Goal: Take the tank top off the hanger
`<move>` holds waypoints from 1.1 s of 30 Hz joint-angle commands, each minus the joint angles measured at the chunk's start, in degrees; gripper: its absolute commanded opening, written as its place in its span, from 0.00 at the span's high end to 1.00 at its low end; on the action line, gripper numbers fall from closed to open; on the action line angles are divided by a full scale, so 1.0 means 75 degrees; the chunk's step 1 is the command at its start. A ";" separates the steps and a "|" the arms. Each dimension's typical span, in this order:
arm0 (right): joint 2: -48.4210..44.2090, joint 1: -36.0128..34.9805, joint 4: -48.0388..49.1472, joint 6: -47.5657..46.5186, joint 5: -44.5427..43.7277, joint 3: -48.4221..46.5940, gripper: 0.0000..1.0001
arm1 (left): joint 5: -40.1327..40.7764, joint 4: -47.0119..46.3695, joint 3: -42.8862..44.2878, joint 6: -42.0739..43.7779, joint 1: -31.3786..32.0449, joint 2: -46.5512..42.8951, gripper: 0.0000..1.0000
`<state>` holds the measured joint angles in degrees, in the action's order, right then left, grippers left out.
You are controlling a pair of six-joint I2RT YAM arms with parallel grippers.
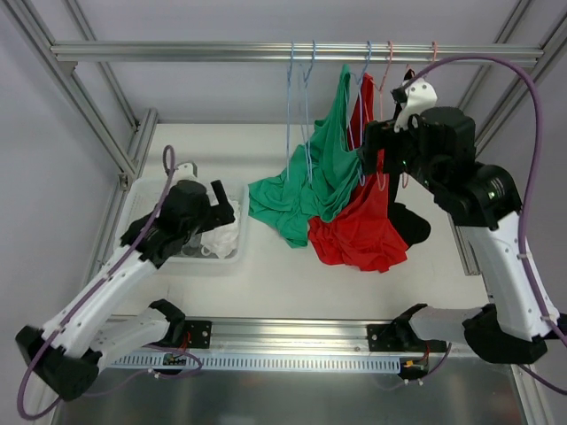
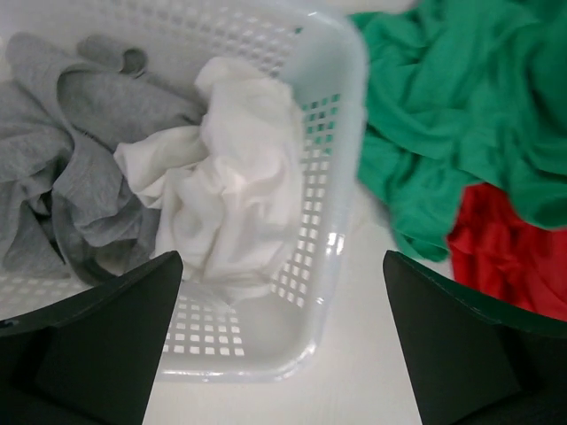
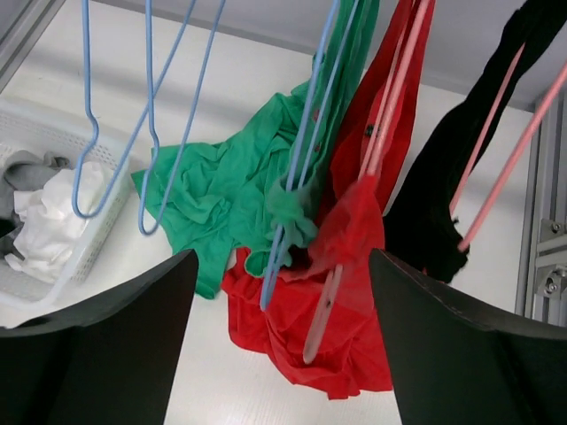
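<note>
Black fingers [image 2: 106,345] of the left gripper [image 2: 282,266] fill the bottom corners of the left wrist view. They are spread wide, with nothing between them. Below them sits a white plastic basket [image 2: 328,177] with a crumpled white garment [image 2: 239,186] against its near wall and a grey garment [image 2: 80,159] beside it. Outside the basket, on the table [image 1: 266,283], lies the hem of the green tank top [image 2: 461,106], and the red tank top [image 2: 505,257] shows just past it.

On the other side, the right gripper [image 3: 283,257] also stands wide open and holds nothing. It is raised near the hanging clothes. In line with the gap between its fingers [image 3: 106,354], farther off, are the blue hanger [image 3: 301,177], which carries the green tank top, and the pink hanger [image 3: 330,301], which carries the red one. Neither finger touches them. Both tops are on their hangers, hooked over the metal rail [image 1: 221,51], with their lower halves pooled on the table, the red partly under the green. To the right a black garment [image 3: 425,212] hangs on another pink hanger, and to the left two empty blue hangers [image 3: 151,115] dangle from the rail. I cannot make out any writing on the clothes or the basket.
</note>
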<state>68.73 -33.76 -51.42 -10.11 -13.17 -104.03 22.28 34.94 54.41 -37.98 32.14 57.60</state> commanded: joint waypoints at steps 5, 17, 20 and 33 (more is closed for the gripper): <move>0.1721 0.0235 -0.0105 -0.0387 -0.0623 -0.2030 0.34 | -0.2945 0.0214 0.0198 0.1745 -0.0055 -0.2078 0.01; 0.3304 0.0786 0.0339 0.0128 -0.0471 -0.2723 0.64 | -0.2492 0.1424 -0.0258 0.2405 -0.0055 -0.3368 0.01; 0.3398 0.0798 0.0550 0.0432 -0.0447 -0.2700 0.82 | -0.2420 0.1389 -0.0294 0.2403 -0.0055 -0.3426 0.01; 0.3106 0.0798 0.1429 0.1582 -0.0190 -0.2337 0.99 | -0.2034 0.1330 -0.0481 0.2216 -0.0055 -0.3614 0.01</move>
<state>94.89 -28.01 -47.77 -1.98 -15.40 -121.12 5.26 45.41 51.27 -21.41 32.16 30.57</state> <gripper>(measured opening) 0.034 0.986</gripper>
